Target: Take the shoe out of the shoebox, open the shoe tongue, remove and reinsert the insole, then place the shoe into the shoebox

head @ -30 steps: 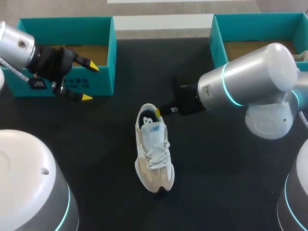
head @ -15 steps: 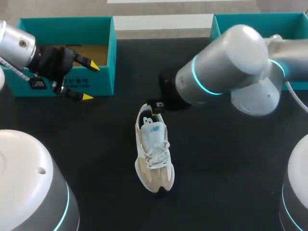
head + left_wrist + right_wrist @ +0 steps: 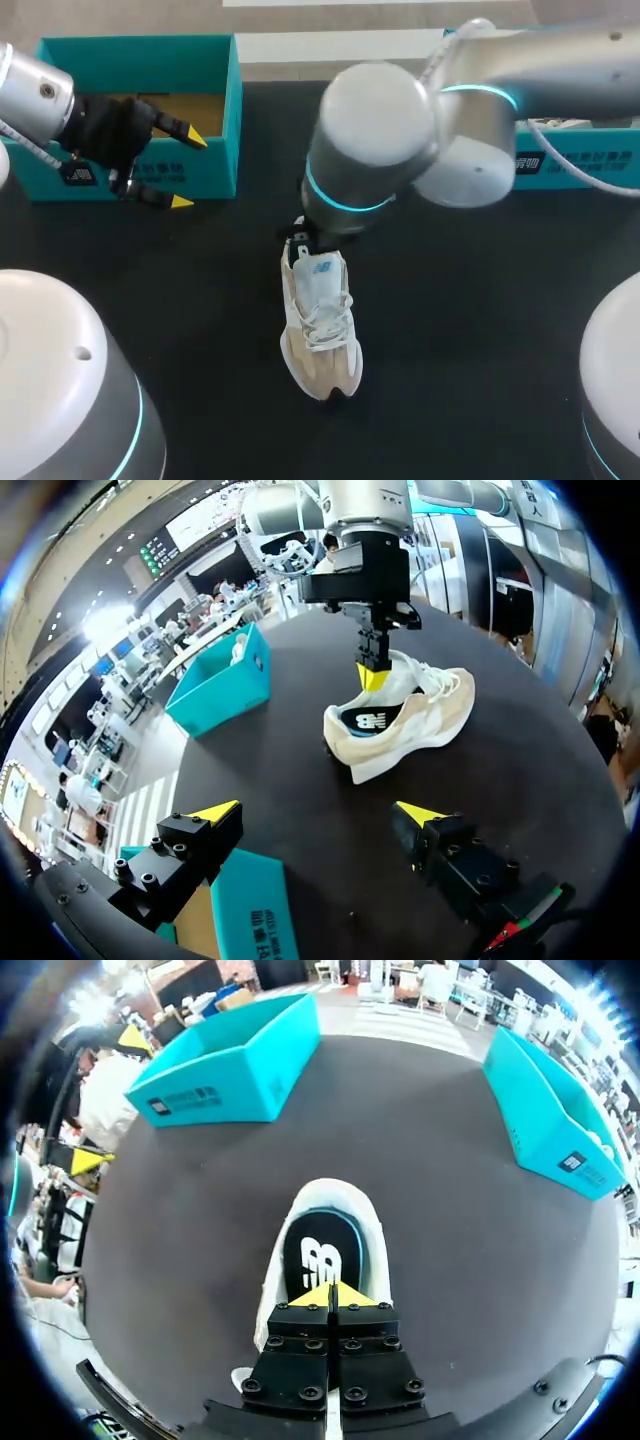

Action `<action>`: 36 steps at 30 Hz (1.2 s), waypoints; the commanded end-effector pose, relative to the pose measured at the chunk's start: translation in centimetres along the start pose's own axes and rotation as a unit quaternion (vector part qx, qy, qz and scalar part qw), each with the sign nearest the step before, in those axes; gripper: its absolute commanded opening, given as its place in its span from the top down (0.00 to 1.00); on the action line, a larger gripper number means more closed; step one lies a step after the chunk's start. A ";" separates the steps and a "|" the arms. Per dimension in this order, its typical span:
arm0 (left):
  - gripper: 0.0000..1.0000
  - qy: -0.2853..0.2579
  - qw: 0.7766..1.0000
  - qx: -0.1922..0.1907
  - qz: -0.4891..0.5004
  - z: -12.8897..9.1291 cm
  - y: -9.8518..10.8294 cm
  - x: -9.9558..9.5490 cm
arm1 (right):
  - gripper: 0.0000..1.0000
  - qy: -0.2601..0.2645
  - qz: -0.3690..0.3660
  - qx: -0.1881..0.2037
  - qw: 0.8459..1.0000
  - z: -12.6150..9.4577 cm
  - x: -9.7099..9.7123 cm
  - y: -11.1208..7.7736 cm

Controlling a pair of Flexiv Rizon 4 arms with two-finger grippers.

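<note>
1. The left gripper [image 3: 187, 171] is hovering at the far left, just in front of the left box [image 3: 226, 130]. Its fingers are spreading wide and gripping nothing. It is keeping the same spot and pose it had a second ago.
2. The shoe [image 3: 320, 335] is sitting on its sole in the middle of the table [image 3: 450, 350], outside both boxes. Its heel is pointing far and its toe near. It is lying exactly where it lay before.
3. The right arm [image 3: 375, 135] is coming in from the right and reaching past the middle. It has been swinging leftward over the last second, and its bulk is now hanging above the shoe's far end.
4. The right gripper [image 3: 330, 1295] was just right of the heel a second ago. Now it is hanging directly over the heel opening, above the dark insole [image 3: 320, 1255]. Its fingers are pressing together with the yellow tips meeting, and nothing is showing between them.
5. The right box [image 3: 580, 160] is sitting at the far right, partly covered by the arm.
</note>
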State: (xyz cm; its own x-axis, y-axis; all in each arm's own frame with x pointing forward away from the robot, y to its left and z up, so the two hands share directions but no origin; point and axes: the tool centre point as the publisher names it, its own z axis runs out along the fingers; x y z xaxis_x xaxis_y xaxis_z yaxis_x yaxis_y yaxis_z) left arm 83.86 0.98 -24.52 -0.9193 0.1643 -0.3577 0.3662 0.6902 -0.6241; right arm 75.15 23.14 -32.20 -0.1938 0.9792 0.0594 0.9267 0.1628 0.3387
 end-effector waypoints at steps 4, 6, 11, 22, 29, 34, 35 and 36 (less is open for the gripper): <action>0.00 0.001 1.000 -0.002 0.000 0.0 -0.1 0.0 | 1.00 -0.013 0.003 0.009 1.000 1.1 0.7 0.2; 0.00 0.001 1.000 -0.002 0.000 0.0 -0.1 0.0 | 1.00 -0.011 0.004 0.011 1.000 1.2 0.8 0.0; 0.00 0.001 1.000 -0.002 0.000 0.0 -0.1 0.0 | 1.00 -0.007 0.006 0.020 1.000 1.0 0.9 -0.5; 0.00 0.001 1.000 -0.002 0.000 0.0 -0.1 0.0 | 1.00 -0.007 -0.019 0.073 0.997 1.4 0.6 -0.4; 0.00 0.001 1.000 -0.002 0.000 0.0 -0.1 0.0 | 1.00 0.002 -0.020 0.096 0.995 1.7 0.4 -0.5; 0.00 0.001 1.000 -0.002 0.000 0.0 -0.1 0.0 | 1.00 0.007 -0.018 0.106 0.994 2.0 0.8 -1.1; 0.00 0.001 1.000 -0.002 0.000 0.0 -0.1 0.0 | 1.00 0.006 -0.018 0.108 0.994 2.0 0.8 -1.2; 0.00 0.001 1.000 -0.002 0.000 0.0 -0.1 0.0 | 1.00 0.005 -0.017 0.108 0.994 2.0 0.9 -1.2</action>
State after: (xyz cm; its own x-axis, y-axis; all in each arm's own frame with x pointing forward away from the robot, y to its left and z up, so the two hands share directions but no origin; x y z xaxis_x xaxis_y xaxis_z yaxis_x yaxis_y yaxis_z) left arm 83.87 0.93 -24.50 -0.9194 0.1638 -0.3577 0.3658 0.6906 -0.6239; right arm 74.53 23.81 -34.12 -0.2296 0.9713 0.0623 0.9666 0.2201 0.1313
